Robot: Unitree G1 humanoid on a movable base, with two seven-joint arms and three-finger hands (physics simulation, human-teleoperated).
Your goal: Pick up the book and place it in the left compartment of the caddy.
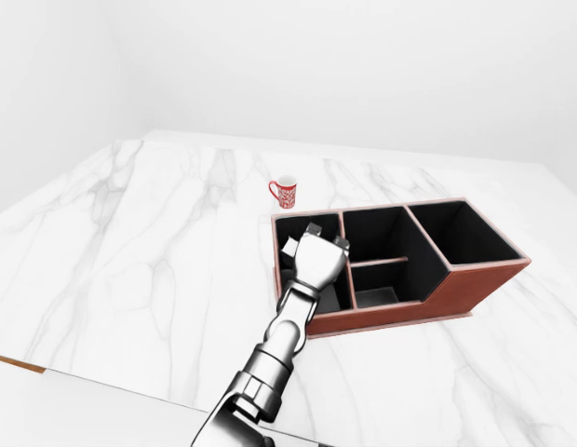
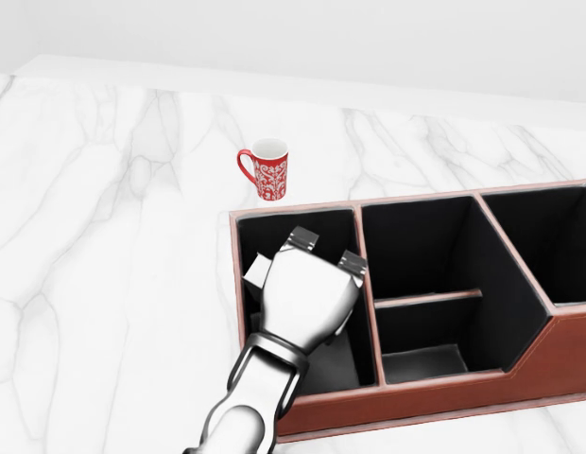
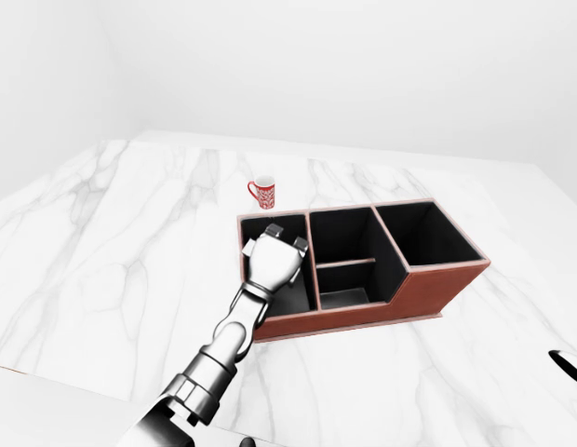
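Head view: the left hand (image 2: 307, 284) fills the caddy's (image 2: 520, 374) left compartment (book hidden, grip impossible to judge)

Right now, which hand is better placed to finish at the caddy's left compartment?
Left. The left hand is already over the left compartment of the caddy. The right hand barely shows, at the right-eye view's lower right edge, away from the caddy. I can't see the book.

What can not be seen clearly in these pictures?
- Book: not visible; the silver left hand covers the floor of the left compartment of the brown leather caddy in all views.
- Left hand's grip: fingers face away.
- Right hand: only a dark sliver shows, cut by the right-eye view's edge.
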